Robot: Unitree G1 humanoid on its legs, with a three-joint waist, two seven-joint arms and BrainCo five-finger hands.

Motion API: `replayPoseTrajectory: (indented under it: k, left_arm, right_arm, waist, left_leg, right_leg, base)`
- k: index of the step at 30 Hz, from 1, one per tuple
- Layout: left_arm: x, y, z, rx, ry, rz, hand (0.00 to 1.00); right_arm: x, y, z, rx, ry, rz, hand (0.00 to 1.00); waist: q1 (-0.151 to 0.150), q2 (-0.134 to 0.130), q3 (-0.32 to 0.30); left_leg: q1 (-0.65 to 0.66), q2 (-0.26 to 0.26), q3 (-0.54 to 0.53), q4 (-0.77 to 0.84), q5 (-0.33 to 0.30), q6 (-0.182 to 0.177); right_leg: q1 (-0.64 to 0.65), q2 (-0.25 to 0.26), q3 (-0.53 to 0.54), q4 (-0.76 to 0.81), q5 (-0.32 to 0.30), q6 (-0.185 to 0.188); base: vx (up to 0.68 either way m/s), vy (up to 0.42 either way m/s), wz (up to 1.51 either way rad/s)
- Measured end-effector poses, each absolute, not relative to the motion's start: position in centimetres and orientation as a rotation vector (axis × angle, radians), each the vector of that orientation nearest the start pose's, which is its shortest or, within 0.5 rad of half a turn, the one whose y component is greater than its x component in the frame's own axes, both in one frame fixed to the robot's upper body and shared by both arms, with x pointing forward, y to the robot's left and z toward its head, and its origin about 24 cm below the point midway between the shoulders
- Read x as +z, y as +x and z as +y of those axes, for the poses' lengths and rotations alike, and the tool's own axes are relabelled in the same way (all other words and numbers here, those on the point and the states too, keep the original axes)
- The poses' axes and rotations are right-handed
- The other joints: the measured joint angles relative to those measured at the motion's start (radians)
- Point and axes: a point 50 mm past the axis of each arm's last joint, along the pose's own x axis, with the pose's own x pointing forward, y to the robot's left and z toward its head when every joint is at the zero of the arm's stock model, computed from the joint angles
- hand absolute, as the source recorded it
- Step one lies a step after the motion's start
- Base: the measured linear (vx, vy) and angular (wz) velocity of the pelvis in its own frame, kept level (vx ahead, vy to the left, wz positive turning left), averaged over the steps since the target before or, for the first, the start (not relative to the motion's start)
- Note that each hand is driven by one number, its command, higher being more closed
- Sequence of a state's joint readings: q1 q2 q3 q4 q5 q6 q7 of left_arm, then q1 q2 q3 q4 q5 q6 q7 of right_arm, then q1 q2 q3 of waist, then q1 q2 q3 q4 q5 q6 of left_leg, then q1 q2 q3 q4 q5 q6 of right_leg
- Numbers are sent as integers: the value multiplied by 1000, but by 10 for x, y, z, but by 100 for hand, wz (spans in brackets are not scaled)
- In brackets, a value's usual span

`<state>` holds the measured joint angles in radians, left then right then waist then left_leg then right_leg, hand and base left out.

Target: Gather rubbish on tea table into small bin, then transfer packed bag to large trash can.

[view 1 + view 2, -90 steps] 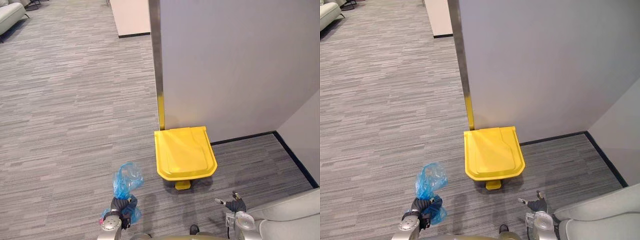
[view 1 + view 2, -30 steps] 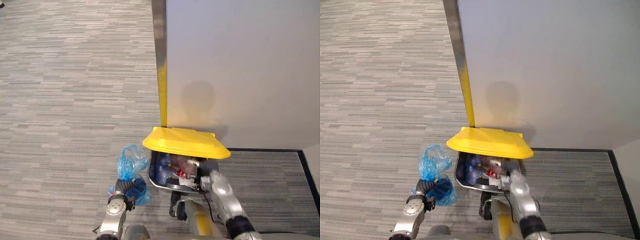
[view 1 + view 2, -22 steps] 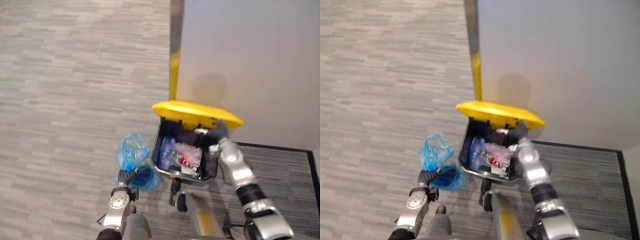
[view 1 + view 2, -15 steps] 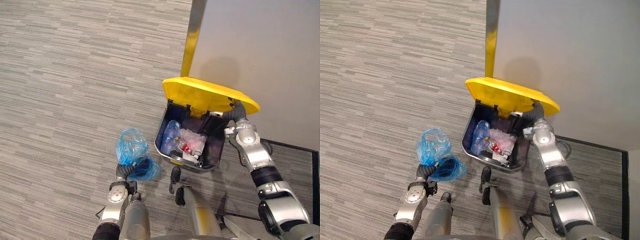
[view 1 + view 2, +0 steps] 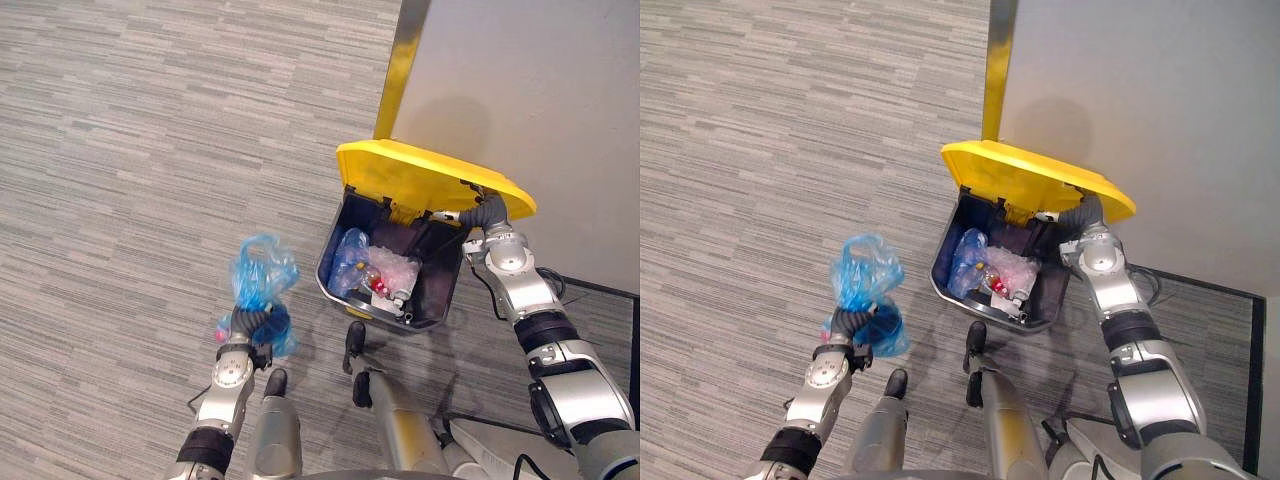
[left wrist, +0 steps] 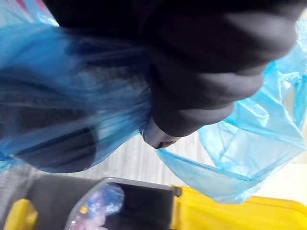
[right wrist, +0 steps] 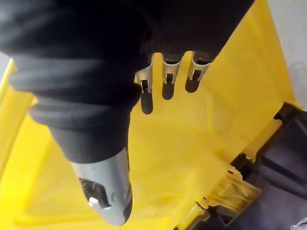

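A large trash can with a dark body stands against the wall, and its yellow lid is tilted up. My right hand is under the lid's right edge, with straight fingers resting on the yellow underside. Inside the can lie a clear crumpled bag and a blue one. My left hand is left of the can, shut on the neck of a packed blue plastic bag, which sticks up above the fist. That blue bag is bunched around the hand.
A grey wall rises behind the can, with a metal corner post that is yellow at its foot. Grey striped carpet stretches to the left. A dark skirting line runs along the wall at the right.
Three seconds ago the lid was shut and my right hand hung low. It has since reached up and lifted the lid. The camera moved closer, and the bag stays in my left hand.
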<state>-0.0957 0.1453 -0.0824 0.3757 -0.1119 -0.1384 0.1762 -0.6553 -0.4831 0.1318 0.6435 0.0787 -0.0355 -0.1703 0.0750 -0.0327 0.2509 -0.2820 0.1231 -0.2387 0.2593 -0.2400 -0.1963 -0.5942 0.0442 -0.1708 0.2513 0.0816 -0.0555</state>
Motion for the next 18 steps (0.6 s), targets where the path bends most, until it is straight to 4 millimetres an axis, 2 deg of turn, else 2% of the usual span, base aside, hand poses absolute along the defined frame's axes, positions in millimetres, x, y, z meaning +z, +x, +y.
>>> replayPoseTrajectory:
  k: [5, 10, 13, 18]
  left_arm:
    - [28, 276, 156, 28, 43, -11, 100]
    - [69, 286, 124, -126, 17, -185, 100]
    - [83, 292, 108, -192, 27, -241, 100]
    - [124, 307, 72, -338, 50, -377, 100]
  right_arm:
    - [122, 367, -232, -172, -444, -73, 0]
    - [122, 368, -228, -137, -462, -79, 0]
    - [122, 368, -224, -117, -474, -83, 0]
    - [142, 377, -208, -76, -503, -150, 0]
  waist:
    - [-8, 2, 10]
    - [-11, 2, 10]
    - [-19, 1, 11]
    - [-38, 1, 48]
  left_leg:
    - [15, -5, 0, -15, 3, 1]
    - [20, -12, 2, -19, 2, 2]
    - [23, -16, 5, -18, 0, 5]
    - [32, -20, 32, -16, -5, 14]
  right_leg:
    - [17, -7, -2, -1, 1, -3]
    - [19, -10, 9, -2, 1, -3]
    - [19, -12, 14, -1, 2, -4]
    - [16, -9, 40, 5, 2, -3]
  base:
    - [66, 28, 2]
    - [63, 35, -2]
    - [47, 38, -4]
    - [24, 33, -13]
